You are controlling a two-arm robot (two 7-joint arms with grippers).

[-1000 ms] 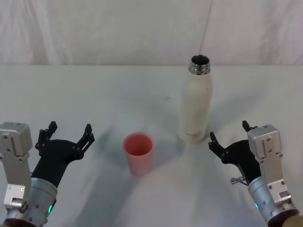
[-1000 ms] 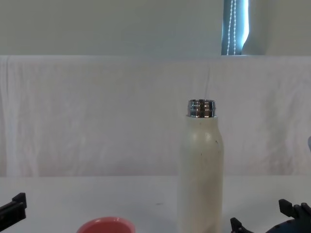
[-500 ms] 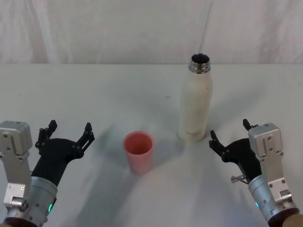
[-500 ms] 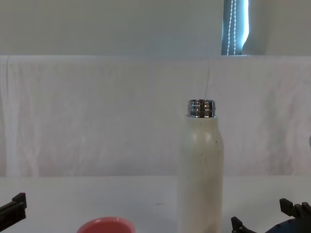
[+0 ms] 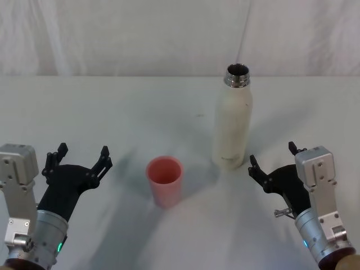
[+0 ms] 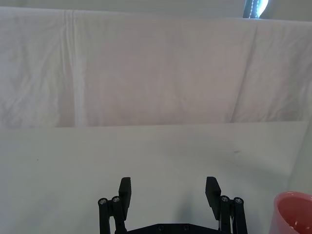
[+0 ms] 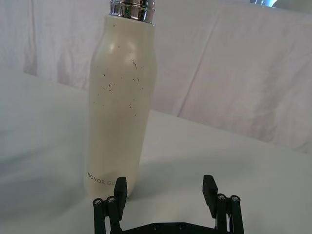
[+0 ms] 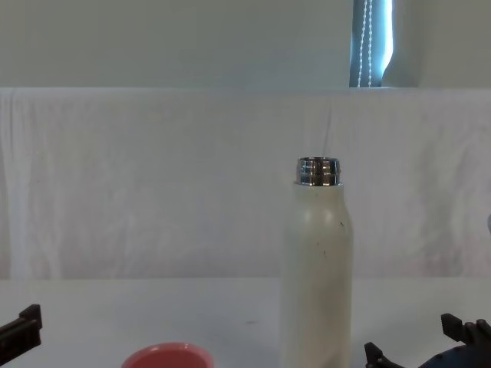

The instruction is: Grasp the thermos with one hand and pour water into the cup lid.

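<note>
Thermos (image 5: 232, 125) upright, uncapped, toward the bench's far right; cup lid (image 5: 165, 181) nearer the front, well apart. Right end effector (image 5: 271, 164) wide open, empty, just beside the base; left end effector (image 5: 80, 161) likewise, idle. Probably heavy, rigid, smooth; best gripped mid-body.

Thermos (image 5: 232, 126) upright, uncapped; cup lid (image 5: 165, 181) to its left; left gripper (image 5: 79, 158) and right gripper (image 5: 272, 156) spread wide, empty.
</note>
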